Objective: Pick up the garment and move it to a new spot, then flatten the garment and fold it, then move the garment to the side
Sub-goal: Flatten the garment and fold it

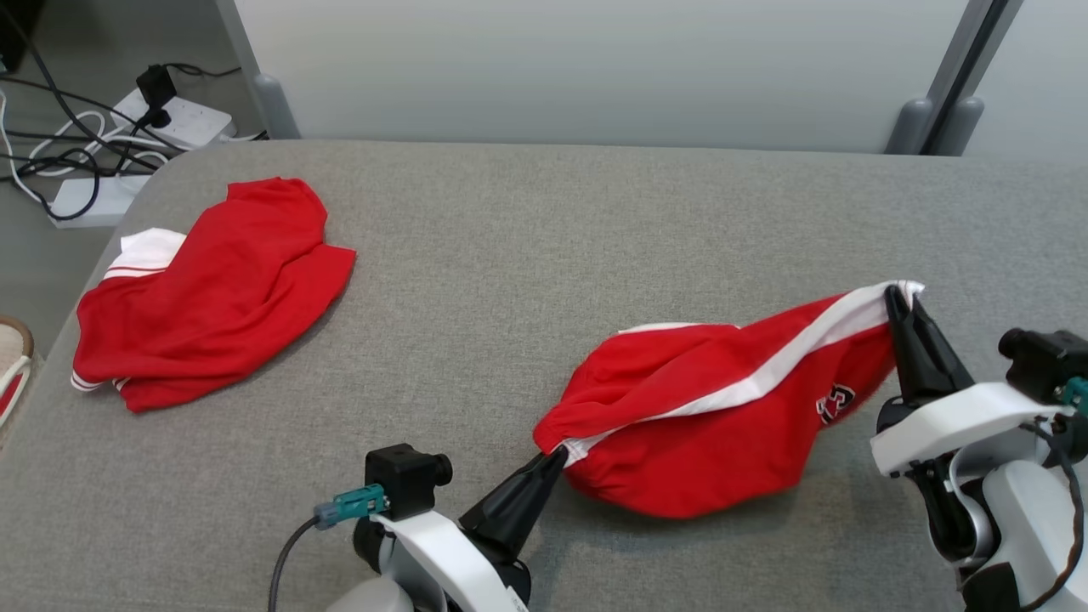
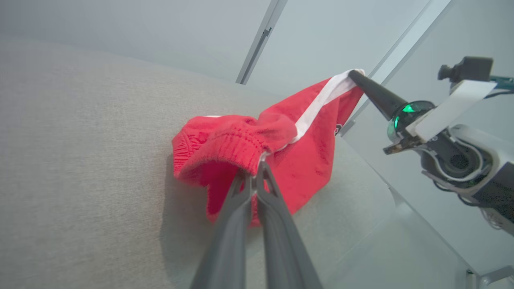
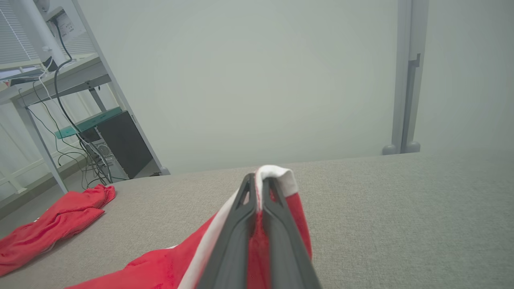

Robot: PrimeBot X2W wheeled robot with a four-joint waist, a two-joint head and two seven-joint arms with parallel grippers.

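Holding garment (image 1: 705, 425) at both ends: left gripper (image 1: 557, 455) clamped tight on waistband (image 2: 225, 144), right gripper (image 1: 892, 295) pinched closed on white-striped corner. Sagging onto table (image 1: 510, 255) between. Ribbing clear from left wrist; PC tower (image 3: 124, 144) from right wrist. Far left: second garment (image 1: 212, 289), power strip (image 1: 183, 119) beyond.

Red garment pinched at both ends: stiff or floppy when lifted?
Probably floppy: the red garment sags and bunches between its held ends. Likely light: a small pinch holds its white stripe end up. The middle may drag on the grey surface.
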